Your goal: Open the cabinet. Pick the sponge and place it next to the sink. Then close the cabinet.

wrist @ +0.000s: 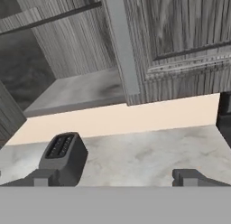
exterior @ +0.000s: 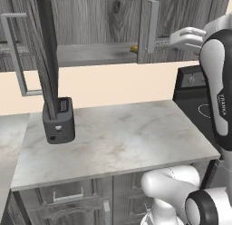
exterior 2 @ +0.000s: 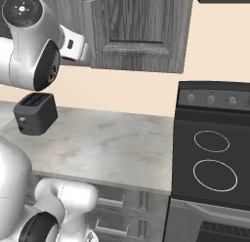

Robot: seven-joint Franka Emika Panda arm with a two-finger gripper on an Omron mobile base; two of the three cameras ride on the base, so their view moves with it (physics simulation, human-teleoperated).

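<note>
Gripper (wrist: 115,177), jaws apart and empty, faces the cabinet (wrist: 180,42), left door open; sponge (exterior: 134,49) lies on its shelf above the desk (exterior: 122,138).

Hand (exterior 2: 73,45) raised just left of the cabinet (exterior 2: 139,31), white end close against the silver bar handle (exterior 2: 90,30) of the shut right door; fingers hidden, so spread not readable here. Black toaster (exterior 2: 35,113) below the hand on the marble counter (exterior 2: 102,146), black stove (exterior 2: 211,158) well off to the right.
</note>
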